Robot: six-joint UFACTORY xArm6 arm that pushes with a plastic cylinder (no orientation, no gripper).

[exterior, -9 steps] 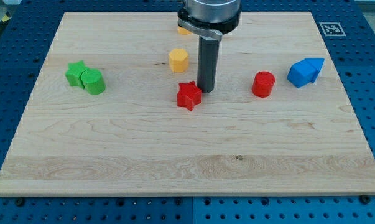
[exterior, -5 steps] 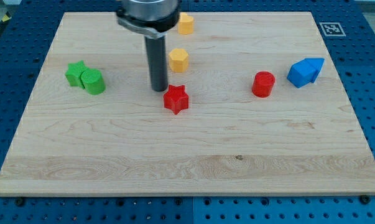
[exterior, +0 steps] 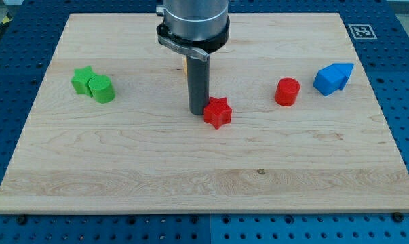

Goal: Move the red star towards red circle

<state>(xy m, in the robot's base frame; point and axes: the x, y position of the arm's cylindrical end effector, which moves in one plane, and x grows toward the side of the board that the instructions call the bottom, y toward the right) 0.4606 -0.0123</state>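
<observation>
The red star (exterior: 218, 112) lies near the middle of the wooden board (exterior: 204, 183). My tip (exterior: 197, 112) stands right against the star's left side, touching it or nearly so. The red circle, a short red cylinder (exterior: 287, 91), stands to the star's right and a little higher in the view, about a hundred pixels away.
A green star (exterior: 83, 79) and a green cylinder (exterior: 102, 89) sit together at the view's left. Two blue blocks (exterior: 332, 78) sit touching at the right. A yellow block (exterior: 185, 63) is mostly hidden behind the rod.
The red star slid left, then back right past its first spot. My tip went from the star's upper right to its left, then followed it right, now hiding the yellow blocks.
</observation>
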